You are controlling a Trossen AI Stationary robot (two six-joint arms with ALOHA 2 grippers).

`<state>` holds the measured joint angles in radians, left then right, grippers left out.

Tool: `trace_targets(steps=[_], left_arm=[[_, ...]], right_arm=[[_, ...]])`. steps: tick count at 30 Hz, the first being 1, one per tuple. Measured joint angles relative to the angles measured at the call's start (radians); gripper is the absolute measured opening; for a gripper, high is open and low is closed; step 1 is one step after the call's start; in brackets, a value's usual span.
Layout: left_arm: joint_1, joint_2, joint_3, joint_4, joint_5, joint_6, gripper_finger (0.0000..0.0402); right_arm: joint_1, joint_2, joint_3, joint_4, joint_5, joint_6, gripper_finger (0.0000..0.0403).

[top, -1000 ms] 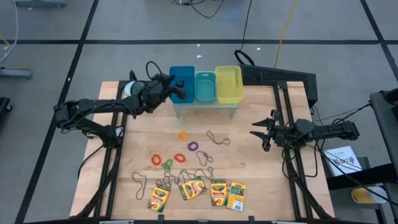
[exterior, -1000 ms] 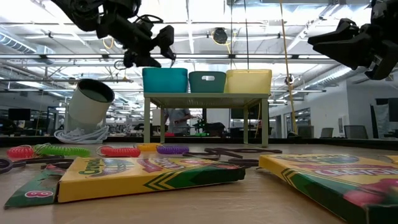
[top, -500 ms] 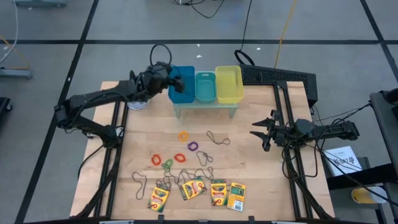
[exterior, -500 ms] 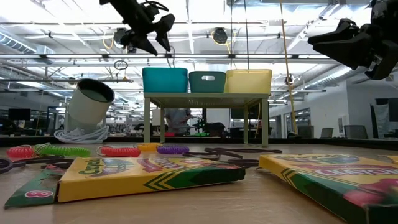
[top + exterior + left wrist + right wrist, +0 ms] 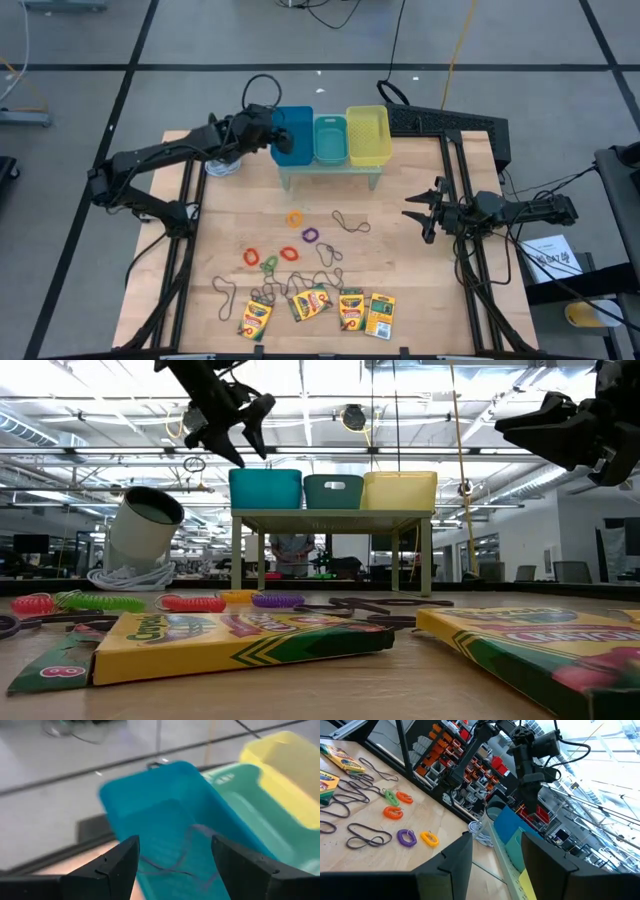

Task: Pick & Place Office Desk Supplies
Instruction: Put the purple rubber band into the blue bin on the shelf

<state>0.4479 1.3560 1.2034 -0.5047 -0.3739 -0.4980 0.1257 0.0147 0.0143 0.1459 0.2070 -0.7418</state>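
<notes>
Crayon boxes (image 5: 320, 308): four in a row at the table's near edge, untouched. Past them, ring bands (image 5: 289, 254) and wiry loops (image 5: 350, 222) lie loose mid-table, well apart from both arms. Right gripper (image 5: 413, 211) hovers over the right side of the table, fingers partly spread, holding nothing. Farther back, the left gripper (image 5: 283, 135) sits above the blue bin (image 5: 293, 122), fingers apart and empty; its wrist view shows a thin loop (image 5: 187, 855) lying inside the bin. Risks, as I judge them: loops near the crayon boxes overlap, so a pick could drag a neighbour along. Thin wire is easy to miss or pinch badly. The left arm is close to the bin rim; a careless pull-out could knock the bin stand (image 5: 330, 171).
</notes>
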Motion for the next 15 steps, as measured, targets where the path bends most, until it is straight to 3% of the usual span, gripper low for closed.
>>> trace_targets(steps=[3, 7, 11, 15], left_arm=[[0.004, 0.000, 0.000, 0.000, 0.083, -0.010, 0.0253], [0.004, -0.001, 0.000, 0.001, 0.120, 0.000, 0.0253], [0.001, -0.007, 0.000, 0.023, 0.119, 0.108, 0.0253], [-0.021, -0.007, 0.000, 0.071, 0.198, 0.192, 0.0253]], right_arm=[[0.000, 0.000, 0.000, 0.000, 0.000, 0.001, 0.0160], [0.000, 0.000, 0.000, 0.000, 0.000, 0.004, 0.0160], [0.000, 0.000, 0.000, 0.000, 0.000, 0.021, 0.0160], [0.000, 0.000, 0.000, 0.000, 0.000, 0.023, 0.0160]])
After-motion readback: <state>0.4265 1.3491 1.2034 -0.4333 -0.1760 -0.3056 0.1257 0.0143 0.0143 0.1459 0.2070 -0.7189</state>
